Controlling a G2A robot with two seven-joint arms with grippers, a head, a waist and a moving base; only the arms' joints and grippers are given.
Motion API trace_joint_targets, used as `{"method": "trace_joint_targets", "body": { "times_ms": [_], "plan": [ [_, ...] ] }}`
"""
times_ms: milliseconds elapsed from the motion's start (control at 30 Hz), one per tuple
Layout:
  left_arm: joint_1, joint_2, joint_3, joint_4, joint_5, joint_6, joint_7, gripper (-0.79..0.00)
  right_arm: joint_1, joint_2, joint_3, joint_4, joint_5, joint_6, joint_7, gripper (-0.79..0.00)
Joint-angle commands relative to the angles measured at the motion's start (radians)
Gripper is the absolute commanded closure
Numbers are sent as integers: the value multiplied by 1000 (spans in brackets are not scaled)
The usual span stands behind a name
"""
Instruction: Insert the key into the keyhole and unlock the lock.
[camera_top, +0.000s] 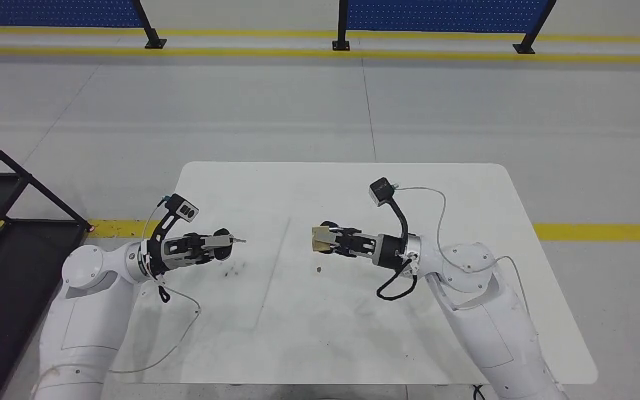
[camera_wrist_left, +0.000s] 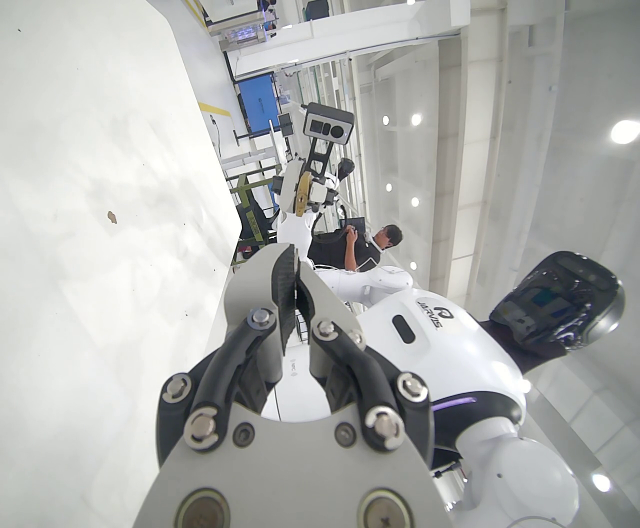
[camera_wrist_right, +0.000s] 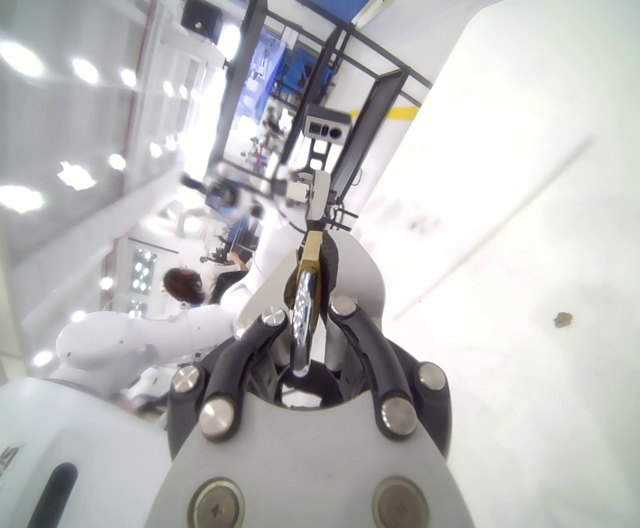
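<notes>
lock (camera_wrist_right: 311, 252) — brass body, shiny shackle | clamped in right gripper (camera_wrist_right: 315, 246)

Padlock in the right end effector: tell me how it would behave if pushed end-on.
The padlock looks rigid, a brass body with a chromed shackle, so it is probably dense for its size. Its smooth metal faces may slip or pivot in the right end effector if pushed off-axis. Fragility seems unlikely.
</notes>
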Motion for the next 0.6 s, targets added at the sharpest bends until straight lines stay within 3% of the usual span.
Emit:
{"method": "trace_joint_targets", "body": {
  "times_ms": [0,300,567],
  "plan": [
    [0,0,0,0,0,0,0,0,0,0,0,0,0,0,0,0],
    [0,0,0,0,0,0,0,0,-8,1,3,6,-13,-1,-25,0],
    [0,0,0,0,0,0,0,0,-47,-1,4,78,95,-113,-88,0]
  ]
}}
